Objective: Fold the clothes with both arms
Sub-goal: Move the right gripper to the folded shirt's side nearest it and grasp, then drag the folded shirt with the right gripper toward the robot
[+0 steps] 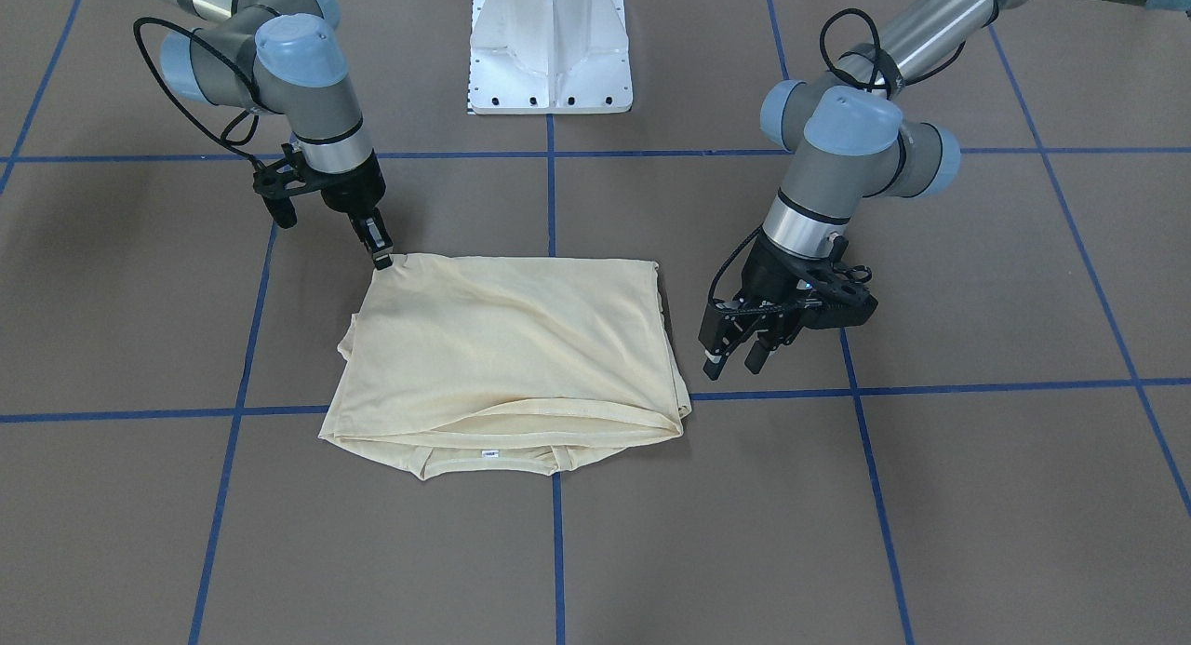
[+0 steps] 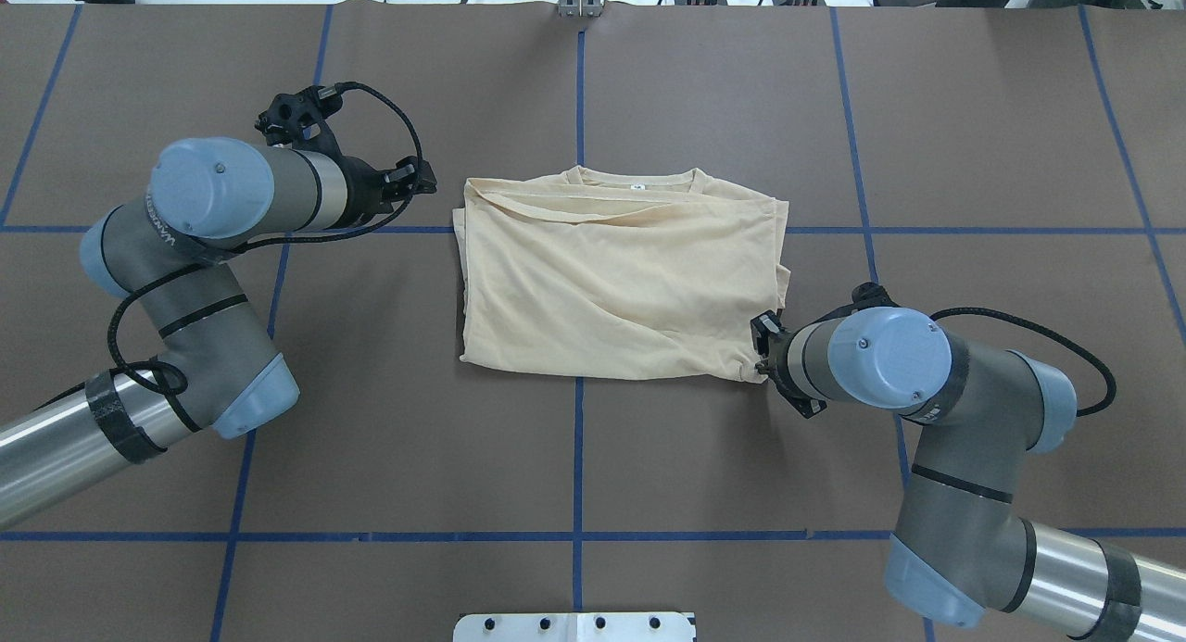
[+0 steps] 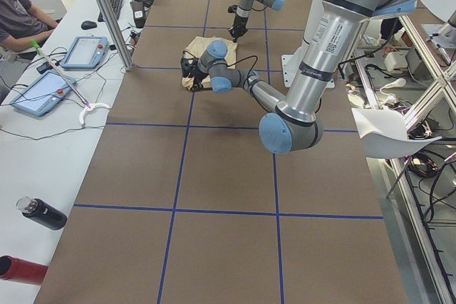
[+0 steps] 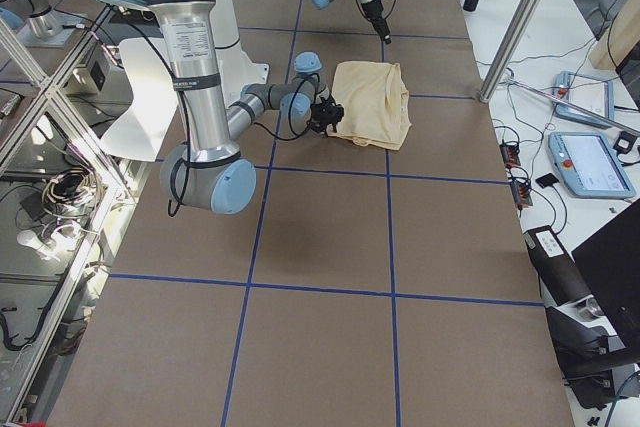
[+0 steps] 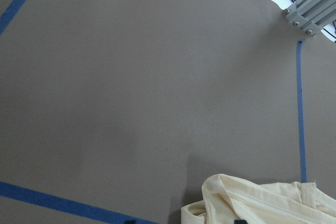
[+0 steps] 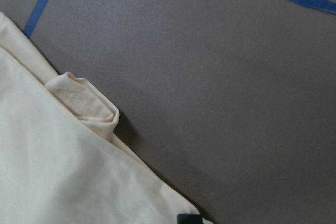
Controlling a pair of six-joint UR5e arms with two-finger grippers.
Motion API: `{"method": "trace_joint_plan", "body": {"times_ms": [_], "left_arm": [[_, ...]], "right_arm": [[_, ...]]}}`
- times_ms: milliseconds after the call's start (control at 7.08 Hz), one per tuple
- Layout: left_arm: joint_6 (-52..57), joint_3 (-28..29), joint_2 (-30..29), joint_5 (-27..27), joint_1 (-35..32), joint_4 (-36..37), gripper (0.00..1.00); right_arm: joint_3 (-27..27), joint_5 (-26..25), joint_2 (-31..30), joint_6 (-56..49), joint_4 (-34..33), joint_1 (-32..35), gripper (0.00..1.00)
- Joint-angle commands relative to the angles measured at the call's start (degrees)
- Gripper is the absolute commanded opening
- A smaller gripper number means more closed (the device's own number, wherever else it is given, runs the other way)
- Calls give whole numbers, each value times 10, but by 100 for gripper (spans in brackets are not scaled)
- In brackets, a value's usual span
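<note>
T-shirt [image 2: 621,281] lying folded on the counter [image 2: 649,457]; right gripper [image 1: 381,254] sitting at its near right corner; left gripper [image 1: 733,364] hanging beside its far left corner.

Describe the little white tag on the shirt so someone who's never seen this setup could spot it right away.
On the brown table, a folded cream-yellow shirt lies at the centre. Midway along its edge farthest from the robot, inside the neckline, sits the label: a tiny white rectangle, the cloth's only white mark.
</note>
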Motion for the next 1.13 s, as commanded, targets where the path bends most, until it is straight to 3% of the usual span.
{"method": "trace_joint_plan", "body": {"times_ms": [0, 424, 706, 988], "left_arm": [[0, 0, 1, 0, 0, 0, 69], [0, -17, 0, -5, -1, 1, 69], [-3, -60, 25, -20, 1, 3, 69], [-14, -78, 28, -44, 11, 3, 69]], "right_arm": [[13, 7, -2, -1, -1, 8, 0], [115, 11, -103, -1, -8, -15, 0], [164, 12, -152, 0, -11, -105, 0], [249, 15, -164, 8, -113, -229, 0]]}}
